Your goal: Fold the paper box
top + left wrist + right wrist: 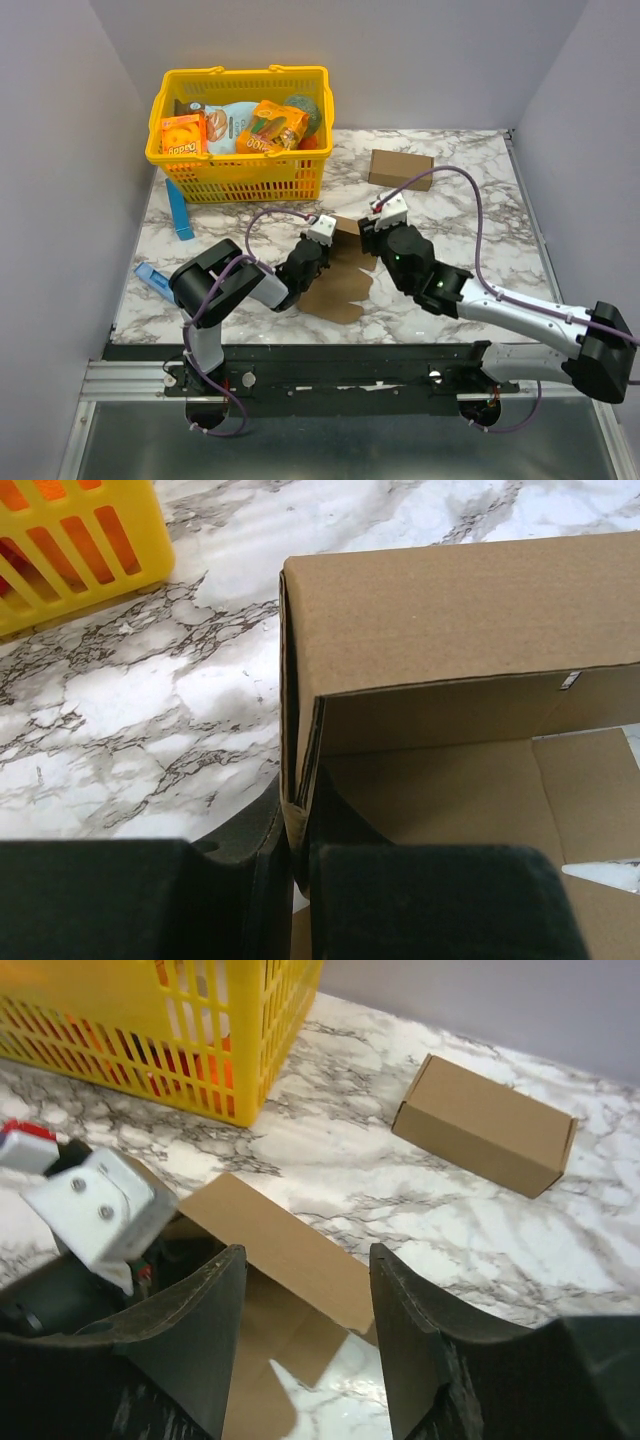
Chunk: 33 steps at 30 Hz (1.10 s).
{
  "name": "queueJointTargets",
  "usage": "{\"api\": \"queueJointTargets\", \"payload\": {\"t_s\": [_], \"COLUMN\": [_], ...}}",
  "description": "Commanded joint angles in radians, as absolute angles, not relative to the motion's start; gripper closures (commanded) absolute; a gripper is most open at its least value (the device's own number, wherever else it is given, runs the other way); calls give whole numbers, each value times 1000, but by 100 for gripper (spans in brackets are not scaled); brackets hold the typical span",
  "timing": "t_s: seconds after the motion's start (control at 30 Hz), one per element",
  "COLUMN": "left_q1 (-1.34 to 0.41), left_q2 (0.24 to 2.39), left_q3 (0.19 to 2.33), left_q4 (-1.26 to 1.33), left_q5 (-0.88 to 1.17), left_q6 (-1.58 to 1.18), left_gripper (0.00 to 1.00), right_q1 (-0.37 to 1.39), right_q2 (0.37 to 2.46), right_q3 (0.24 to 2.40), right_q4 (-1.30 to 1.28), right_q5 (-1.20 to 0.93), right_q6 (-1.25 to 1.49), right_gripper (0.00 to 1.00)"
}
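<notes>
- Closest in, the left gripper is clamped on the paper box. Its dark fingers pinch the near end of an upright side wall, one outside the wall and one inside.
- Just ahead of that grip, the pinched wall meets a broad brown panel at a folded corner. The box floor lies flat on the inner side of the fingers.
- Opposite it, the right gripper has its jaws spread wide and grips nothing.
- Just beyond the right fingertips, a long panel of the box runs across the gap. Whether they touch it cannot be told.
- To the left of the right gripper, very close, sits the white camera housing on the left wrist.
- Seen from above, the two grippers face each other across the box, which lies between them on the marble table.
- Farther ahead and to the right of the right gripper, a longer brown carton lies closed, well apart from the box.
- Farthest ahead and to the left of both grippers stands a yellow basket holding orange snack boxes.
</notes>
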<state>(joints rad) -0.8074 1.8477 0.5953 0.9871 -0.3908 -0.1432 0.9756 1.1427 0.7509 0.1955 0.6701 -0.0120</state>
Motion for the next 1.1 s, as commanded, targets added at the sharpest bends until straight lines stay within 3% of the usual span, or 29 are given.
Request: {"api": "queueJointTargets", "payload": {"t_s": [0.0, 0.37, 0.8, 1.07], "left_q1": [-819, -819, -821, -821], "left_q2": [1821, 1827, 1829, 1815], "left_q3": [578, 563, 548, 528], "left_q4": [976, 1005, 1020, 1019], "left_q5": [-457, -436, -431, -434], "left_q6": [-167, -195, -210, -225], "left_gripper": [85, 82, 80, 68], "right_q1": [953, 808, 796, 793], "right_q2": [1276, 1472, 1632, 1678], "right_q3": [866, 900, 930, 891], "right_q4": [158, 302, 377, 354], "right_q5": [735, 399, 206, 202], "right_q6": [210, 347, 382, 357], "right_gripper": [41, 53, 57, 61]}}
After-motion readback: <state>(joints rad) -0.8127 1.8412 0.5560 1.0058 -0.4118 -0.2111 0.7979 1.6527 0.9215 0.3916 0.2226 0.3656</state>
